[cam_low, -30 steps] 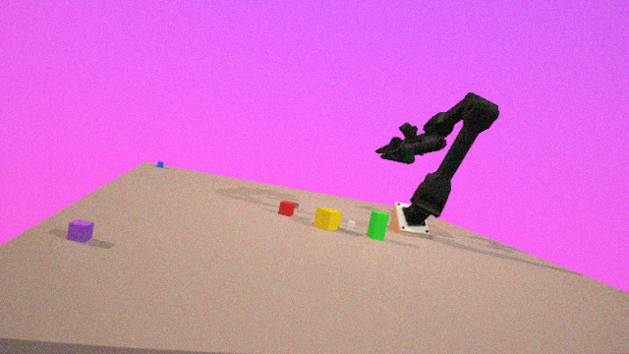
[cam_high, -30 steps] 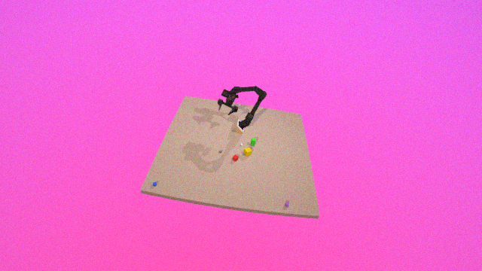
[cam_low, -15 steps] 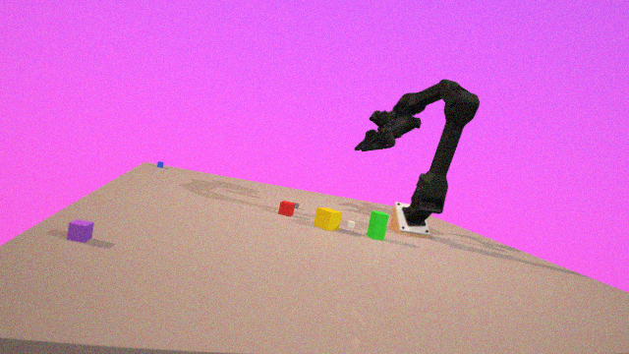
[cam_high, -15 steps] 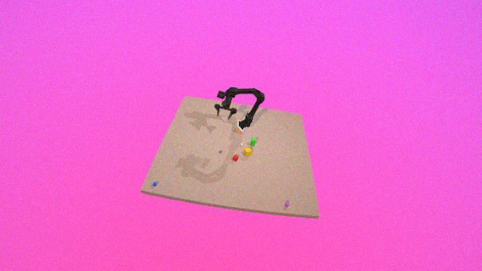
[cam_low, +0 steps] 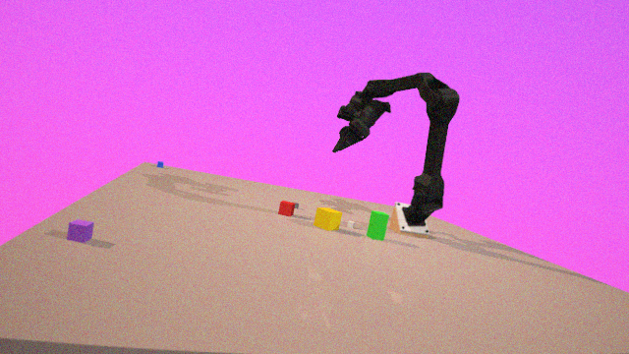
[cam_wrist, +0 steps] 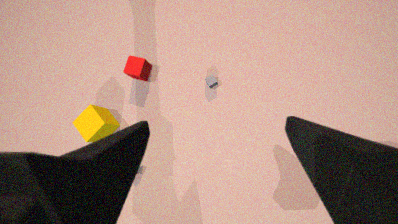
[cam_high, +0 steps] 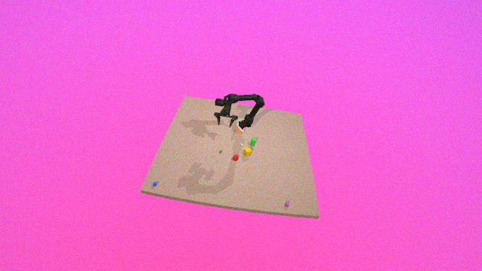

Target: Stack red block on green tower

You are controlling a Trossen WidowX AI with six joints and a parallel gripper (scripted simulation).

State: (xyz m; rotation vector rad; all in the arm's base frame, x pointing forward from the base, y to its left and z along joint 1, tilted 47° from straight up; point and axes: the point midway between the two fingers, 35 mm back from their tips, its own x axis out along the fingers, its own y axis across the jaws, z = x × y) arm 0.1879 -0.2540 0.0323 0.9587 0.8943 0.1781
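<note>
Seen from the exterior view, the green tower [cam_low: 377, 225] stands upright on the counter [cam_low: 246, 295], just before the arm's base. Beyond it sit a yellow cube [cam_low: 327, 218], then the red block [cam_low: 286, 207], apart from the tower. The tool [cam_low: 344, 140] hangs high above, spread wide, empty.

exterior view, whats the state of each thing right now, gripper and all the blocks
gripper: open, empty, raised above the table, pointing down
red block: resting on the table, not yet picked up
green tower: upright, nothing stacked on it
yellow block: resting on the table between red block and green tower
purple block: resting alone near a table edge
blue block: resting at the far corner
</note>
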